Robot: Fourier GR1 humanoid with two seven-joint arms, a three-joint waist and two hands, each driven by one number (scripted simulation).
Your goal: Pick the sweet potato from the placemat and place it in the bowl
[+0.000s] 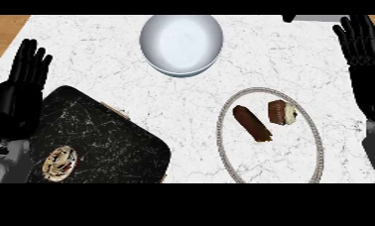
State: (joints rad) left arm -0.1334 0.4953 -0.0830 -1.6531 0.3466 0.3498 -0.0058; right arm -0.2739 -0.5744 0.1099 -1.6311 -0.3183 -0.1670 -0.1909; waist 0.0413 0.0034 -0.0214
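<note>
— White marble counter (95,36). Bowl (181,44) at far edge, placemat (316,136) near right edge?
— Yes. Potato (252,123) lying on placemat. Left hand (22,88) and right hand (359,41) both open, fingers straight, resting at side edges.

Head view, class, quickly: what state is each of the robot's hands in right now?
Left hand: open, fingers straight, holding nothing, at the view's left edge.
Right hand: open, fingers straight, holding nothing, at the view's right edge.

Note: dark tray (110,141) beside your left hand (22,88), lower edge cut off; round item (60,163) on it indistinct.
</note>
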